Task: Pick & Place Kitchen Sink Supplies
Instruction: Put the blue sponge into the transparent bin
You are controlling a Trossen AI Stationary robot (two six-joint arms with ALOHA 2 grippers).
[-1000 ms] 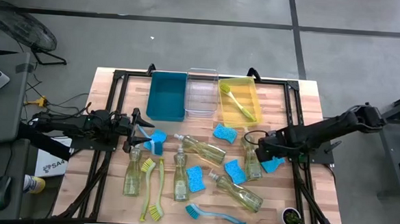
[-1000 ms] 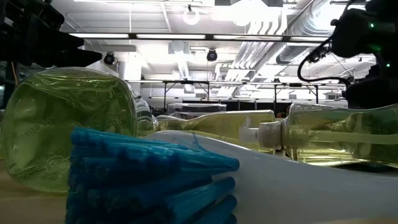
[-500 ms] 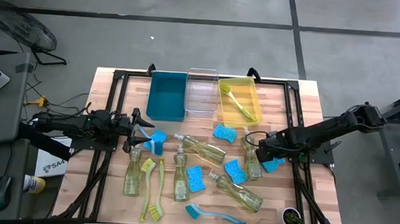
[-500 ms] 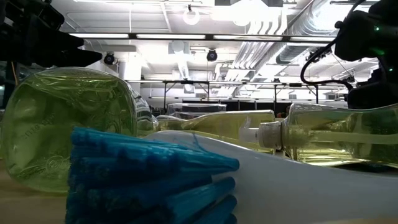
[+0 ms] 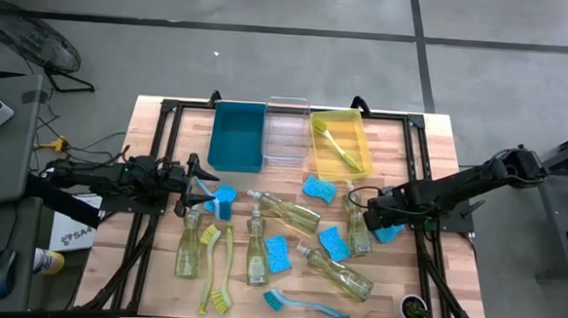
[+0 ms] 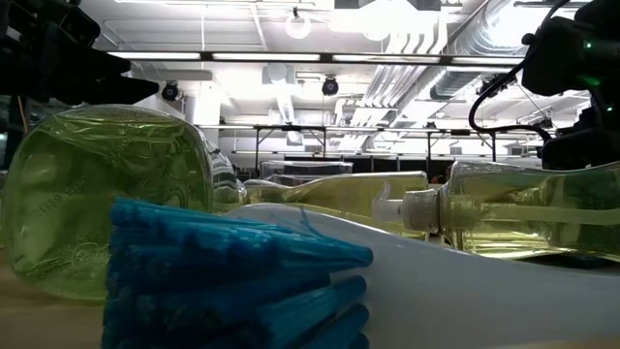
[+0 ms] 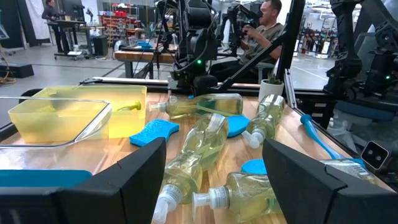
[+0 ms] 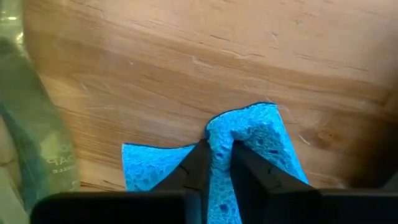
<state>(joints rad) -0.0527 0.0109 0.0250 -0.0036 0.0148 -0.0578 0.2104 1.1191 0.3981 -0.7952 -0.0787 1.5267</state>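
Risk noted first: soft bright blue rectangular sponge (image 8: 249, 149) pinched only along a folded middle ridge, so possible slip or peel-out on lifting, likelier given the thin bite and the foam's springiness; further risk of nudging the clear pump bottle of yellow-green soap (image 5: 357, 231) just beside it, with chance of rolling it into neighbouring supplies. Right gripper (image 5: 376, 222) low over the wooden slatted table (image 5: 431, 147), right of centre, fingers (image 8: 198, 168) drawn narrow and squeezing the sponge between them, foam bulging up on both sides of the pinch, sponge apparently still touching the tabletop. Same sponge seen from above as a blue corner poking out beside the gripper. Left gripper (image 5: 186, 201) waiting at the table's left side, fingers (image 7: 118, 186) standing part-way apart with nothing between them, aimed across the clutter. Remaining stock on the table: several more soap bottles lying on their sides, more blue sponges, long-handled dish brushes in yellow-green (image 5: 207, 267) and blue (image 5: 296, 303). At the far edge, side by side: teal rectangular bin (image 5: 237, 135), clear rectangular bin (image 5: 286, 130), yellow rectangular bin (image 5: 341, 143), the last already holding one yellow-green brush. Judged step: securing the sponge ahead of a lift toward the bins
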